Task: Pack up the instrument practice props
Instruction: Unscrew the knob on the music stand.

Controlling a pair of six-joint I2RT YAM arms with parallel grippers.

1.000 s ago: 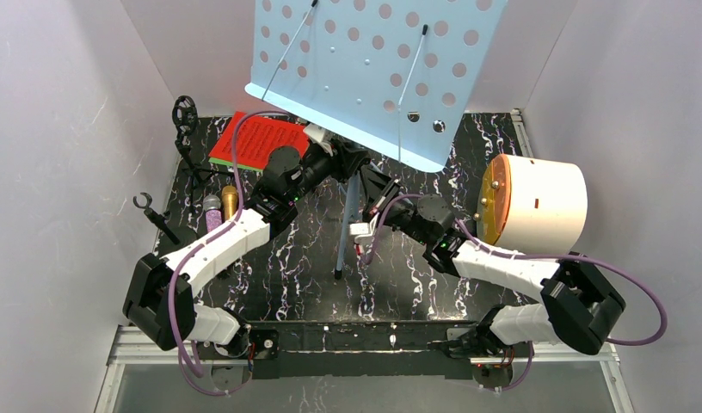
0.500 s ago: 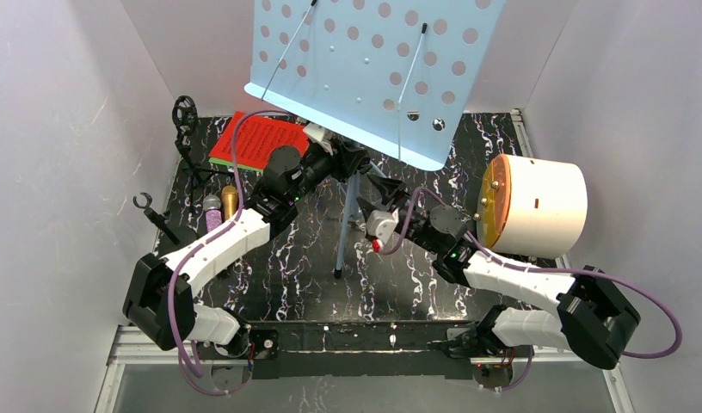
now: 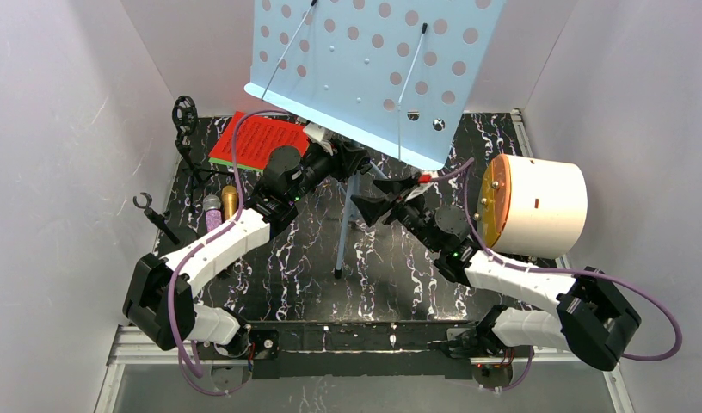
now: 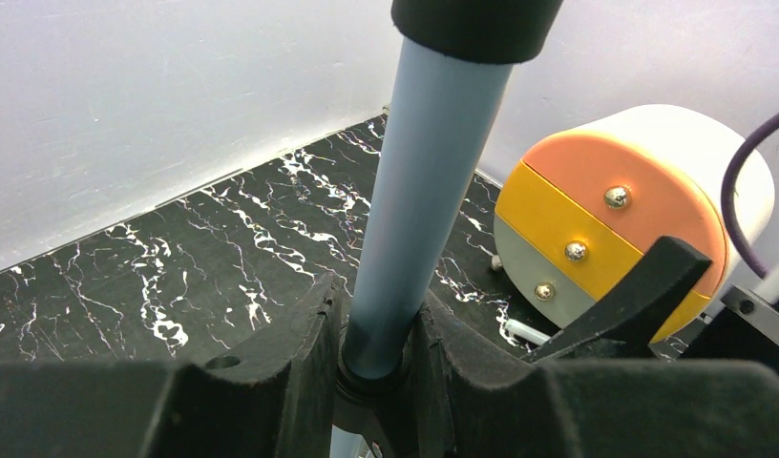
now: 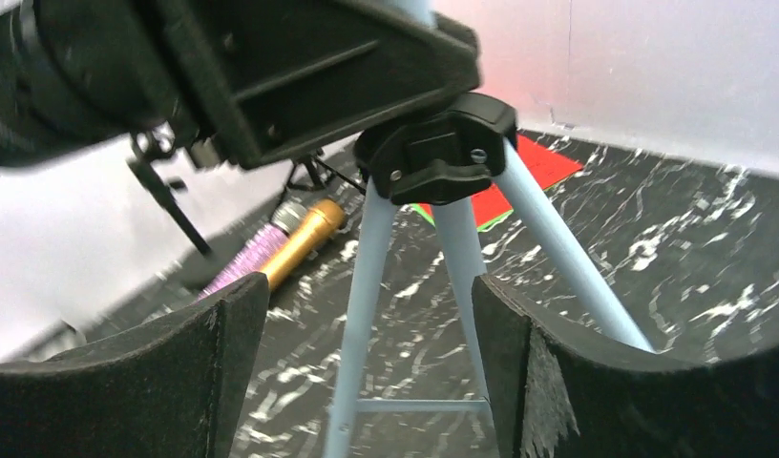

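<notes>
The pale blue perforated music rack (image 3: 373, 69) stands upright at mid-table on its tripod legs (image 5: 557, 248). My left gripper (image 3: 343, 163) is shut on its pole (image 4: 424, 191) just above the black leg hub (image 5: 438, 153). My right gripper (image 3: 386, 194) is open to the right of the tripod, its jaws either side of a leg (image 5: 367, 286) without touching it. The gold microphone (image 3: 230, 203) and purple glitter microphone (image 3: 212, 213) lie side by side at the left. Red and green score sheets (image 3: 260, 139) lie at the back left. Thin black mic mounts (image 3: 186, 112) (image 3: 154, 215) stand near the left wall.
A white cylindrical case (image 3: 537, 202) with an orange and yellow face (image 4: 615, 210) lies on its side at the right. White walls close in the black marbled table (image 3: 279, 275) on three sides.
My right gripper has opened wide and turned toward the tripod hub. The left gripper has kept its hold on the pole and the rack has not moved.
</notes>
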